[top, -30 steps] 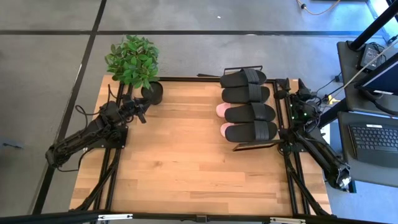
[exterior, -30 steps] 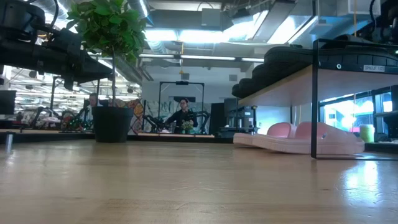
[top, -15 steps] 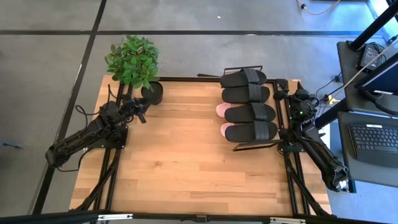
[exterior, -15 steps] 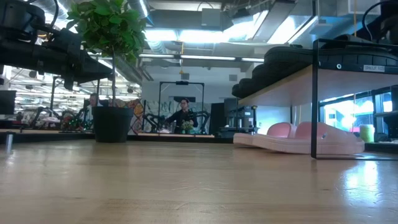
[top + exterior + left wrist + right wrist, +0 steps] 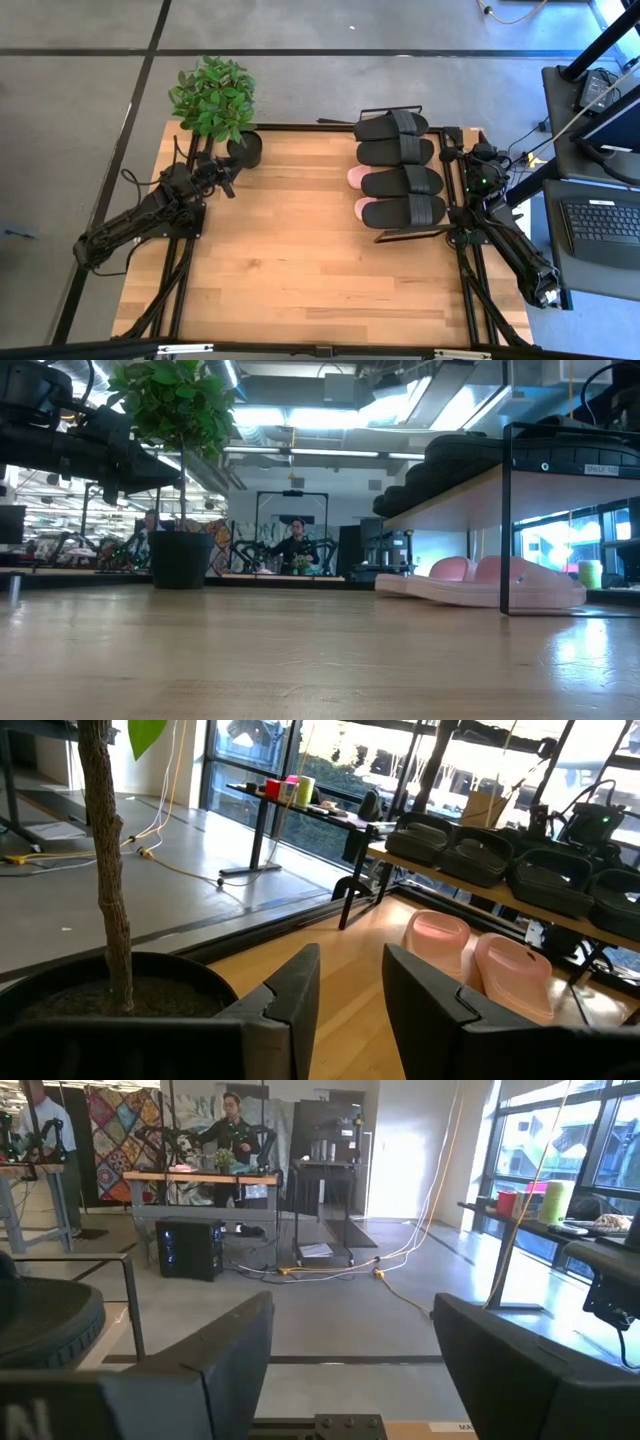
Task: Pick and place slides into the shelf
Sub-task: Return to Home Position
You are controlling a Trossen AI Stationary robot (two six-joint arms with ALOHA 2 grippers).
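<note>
Matte black slides (image 5: 400, 168), four open-toe sandals with wide straps, lie side by side in a row on the light wooden top of the small black-framed shelf (image 5: 410, 236). It stands at about 2 o'clock on the large pale wooden tabletop (image 5: 300, 270). Two pale pink slides (image 5: 500, 582) sit on the tabletop beneath the shelf board, side by side. In the high view their rounded ends poke out from under the board toward 9 o'clock.

The left gripper (image 5: 352, 970) hangs above the table at about 10 o'clock, just beside the round black pot (image 5: 247, 150) of a leafy green plant (image 5: 213, 100). Its two dark fingers stand a narrow gap apart with nothing between them. The right gripper (image 5: 348, 1345) is above the table's corner at about 2 o'clock, just beside the end of the shelf, pointing toward 12 o'clock. Its fingers are spread wide and hold nothing.
</note>
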